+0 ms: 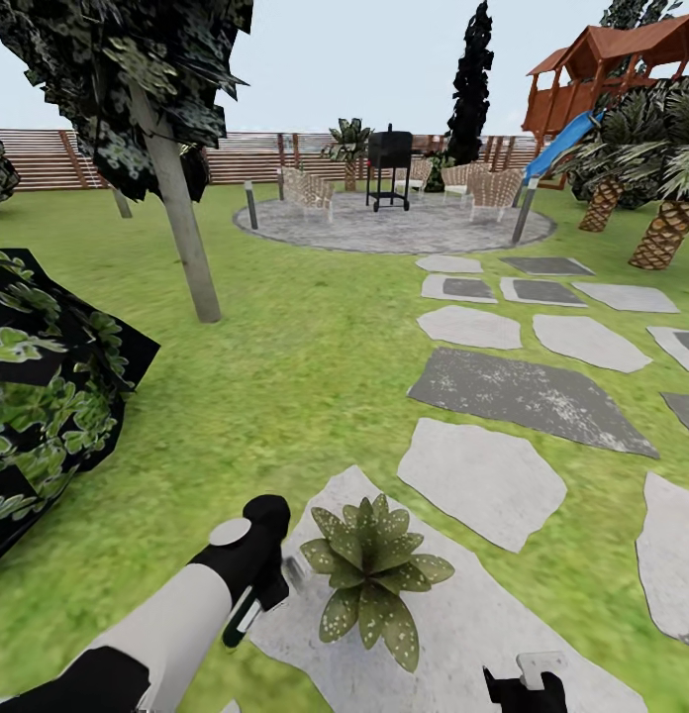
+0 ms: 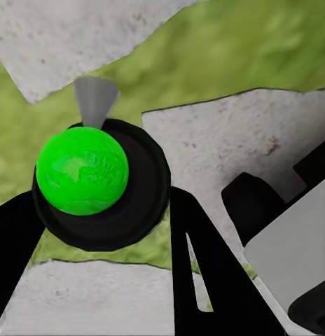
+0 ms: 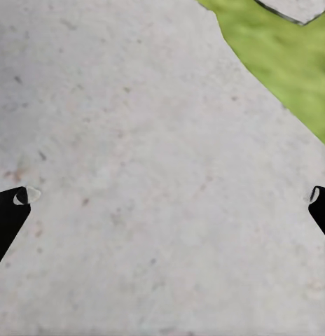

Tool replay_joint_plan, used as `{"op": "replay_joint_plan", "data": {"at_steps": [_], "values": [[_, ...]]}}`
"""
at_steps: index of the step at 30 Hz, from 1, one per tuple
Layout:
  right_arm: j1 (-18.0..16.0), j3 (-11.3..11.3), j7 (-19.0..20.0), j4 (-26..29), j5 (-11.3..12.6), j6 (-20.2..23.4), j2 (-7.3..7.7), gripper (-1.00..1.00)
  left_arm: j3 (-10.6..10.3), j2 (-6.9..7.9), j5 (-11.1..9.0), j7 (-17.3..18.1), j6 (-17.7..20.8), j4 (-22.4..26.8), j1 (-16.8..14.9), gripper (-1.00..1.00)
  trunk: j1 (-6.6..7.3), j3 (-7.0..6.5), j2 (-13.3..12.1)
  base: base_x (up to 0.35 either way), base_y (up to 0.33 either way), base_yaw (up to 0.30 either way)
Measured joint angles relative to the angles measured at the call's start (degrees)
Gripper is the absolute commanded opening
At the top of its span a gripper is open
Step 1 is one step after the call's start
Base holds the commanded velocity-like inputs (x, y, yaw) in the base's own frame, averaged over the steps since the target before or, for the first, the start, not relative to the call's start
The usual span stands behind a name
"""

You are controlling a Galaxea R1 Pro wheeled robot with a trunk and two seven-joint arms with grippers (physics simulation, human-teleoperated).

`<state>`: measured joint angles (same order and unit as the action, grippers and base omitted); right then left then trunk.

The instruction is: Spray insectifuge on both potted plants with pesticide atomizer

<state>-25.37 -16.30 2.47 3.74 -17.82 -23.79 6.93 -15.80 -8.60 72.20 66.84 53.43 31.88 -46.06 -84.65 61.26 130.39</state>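
Note:
One potted plant (image 1: 372, 577), a rosette of pointed, pale-speckled green leaves, stands on a grey stepping slab (image 1: 483, 634) at the bottom centre of the head view. Just left of it my left gripper (image 1: 255, 592) is shut on the pesticide atomizer (image 1: 291, 571), whose grey nozzle points toward the plant. In the left wrist view the atomizer (image 2: 82, 171) is a bright green ball in a black ring with a grey cone tip, between the black fingers (image 2: 197, 273). My right gripper (image 1: 528, 683) is low at the right of the plant. Its fingertips (image 3: 12, 203) stand wide apart and open over bare slab.
A dark-leaved bush (image 1: 43, 396) crowds the left, with a tree trunk (image 1: 181, 228) behind it. Stepping slabs (image 1: 528, 396) lead to a round paved patio (image 1: 394, 226) with chairs and a grill, backed by a slatted fence (image 1: 255, 156). Palms (image 1: 666, 233) and a playset stand far right.

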Motion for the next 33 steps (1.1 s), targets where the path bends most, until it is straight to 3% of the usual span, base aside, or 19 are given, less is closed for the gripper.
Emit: {"op": "replay_joint_plan", "data": {"at_steps": [5, 9, 13, 17, 21, 23, 24, 25, 27, 29, 31, 33], "values": [[0.0, 0.0, 0.0, 0.0, 0.01, 0.0, 0.0, 1.0, 0.02, -0.11, -0.19, 0.48, 0.19, 5.05, -0.1, -1.0, 0.0, 0.0, 0.0, 0.0, 0.0, 0.0], [0.0, 0.0, 0.0, 0.0, 0.01, 0.0, 0.0, 1.0, -0.03, 0.47, -0.16, 0.5, 0.01, 5.07, 0.7, -1.0, 0.0, 0.0, 0.0, 0.0, 0.0, 0.0], [0.0, 0.01, 0.0, 0.0, 0.01, 0.0, 0.0, 1.0, 0.21, 2.25, -0.18, 0.16, -0.62, 4.82, 4.52, -1.0, 0.0, 0.01, 0.0, 0.0, 0.0, 0.0], [0.0, 0.0, 0.0, 0.0, 0.0, 0.0, 0.0, 1.0, 0.2, 3.6, -0.6, -0.5, -0.94, 4.79, 5.87, -1.0, 0.0, 0.0, 0.0, 0.0, 0.0, 0.0], [0.0, 0.03, 0.0, 0.0, -0.02, 0.0, -0.07, 1.0, 0.49, 4.49, -1.9, -3.36, -2.04, 5.55, 7.38, -1.0, 0.0, 0.0, 0.0, 0.0, 0.0, 0.0], [0.0, 0.08, 0.03, -0.06, -0.06, 0.0, -0.13, 1.0, 0.71, 4.67, -5.36, -5.74, -3.81, 5.57, 8.2, -1.0, 0.0, 0.01, 0.0, 0.0, 0.0, 0.0], [0.0, 0.09, 0.04, -0.09, -0.07, 0.0, -0.15, 1.0, 1.29, 4.74, -8.37, -7.93, -5.38, 5.61, 9.08, -1.0, 0.0, 0.01, 0.0, 0.0, 0.0, 0.0], [0.0, 0.09, 0.06, -0.13, -0.09, 0.0, -0.17, 1.0, 2.6, 4.82, -11.97, -12.5, -7.55, 5.61, 10.01, -1.0, 0.0, 0.01, 0.0, 0.0, 0.0, 0.0], [0.0, 0.09, 0.03, -0.11, -0.09, 0.0, -0.17, 1.0, 5.61, 5.35, -15.62, -20.73, -9.35, 5.1, 10.64, -1.0, 0.0, 0.0, 0.0, 0.0, 0.0, 0.0], [0.0, 0.09, 0.04, -0.1, -0.09, 0.0, -0.18, 1.0, 9.08, 5.79, -19.17, -24.27, -10.85, 4.94, 10.88, -1.0, 0.0, 0.0, 0.0, 0.0, 0.0, 0.0], [0.0, 0.09, 0.04, -0.09, -0.09, 0.0, -0.18, 1.0, 12.45, 5.97, -21.97, -25.69, -14.83, 5.07, 10.96, -1.0, 0.0, 0.0, 0.0, 0.0, 0.0, 0.0], [0.0, 0.09, 0.07, -0.12, -0.09, 0.0, -0.18, 1.0, 14.37, 6.03, -22.84, -26.36, -17.36, 5.33, 11.04, -1.0, 0.0, 0.0, 0.0, 0.0, 0.0, 0.0]]}}
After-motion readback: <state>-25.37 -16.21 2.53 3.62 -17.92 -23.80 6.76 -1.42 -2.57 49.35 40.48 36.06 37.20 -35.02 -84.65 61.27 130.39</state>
